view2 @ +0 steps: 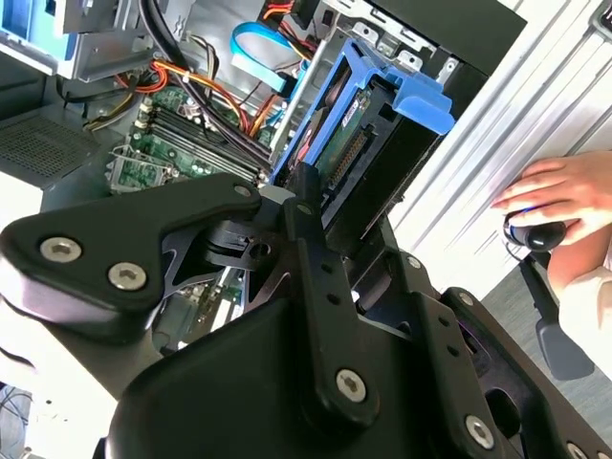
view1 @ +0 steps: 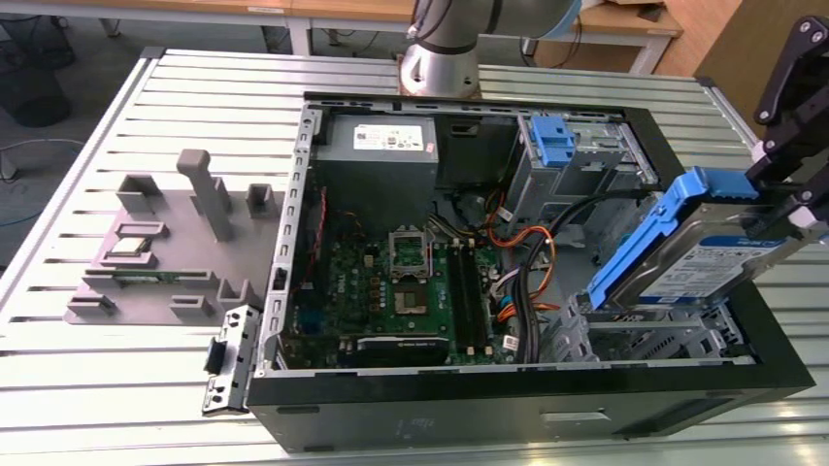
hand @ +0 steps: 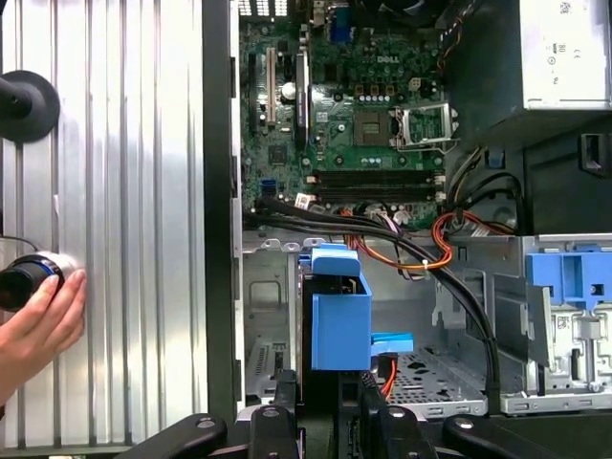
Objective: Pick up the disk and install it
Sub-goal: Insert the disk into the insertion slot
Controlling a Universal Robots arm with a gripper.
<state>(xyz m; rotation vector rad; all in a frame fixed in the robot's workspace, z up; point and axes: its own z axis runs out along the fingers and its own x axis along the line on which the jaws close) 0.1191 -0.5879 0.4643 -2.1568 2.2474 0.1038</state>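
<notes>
Open black desktop computer case (view1: 518, 413), with the flat silver-metal, blue-railed rectangular disk (view1: 706, 257) tilted above the perforated grey metal drive cage (view1: 647, 335) at the case's 3 o'clock, the black gripper (view1: 790, 212) clamping it between its jaws (judged dense, rigid, shock-sensitive; best held across its side rails).

The arm (view1: 438, 44) stood on its base at the far side of the exterior view, with its upper links out of frame. The gripper (view1: 793, 209) hung at the exterior view's right, wrist uppermost and black linkage angled downward. Its jaws were closed on the disk (view1: 712, 257) and held it tilted, clear of any support. In the first wrist view, the two fingers (hand: 285, 397) ran parallel and pressed against opposite faces of the disk. In the second wrist view, the finger links (view2: 320, 258) extended forward from the gripper body, partly open around the disk.
</notes>
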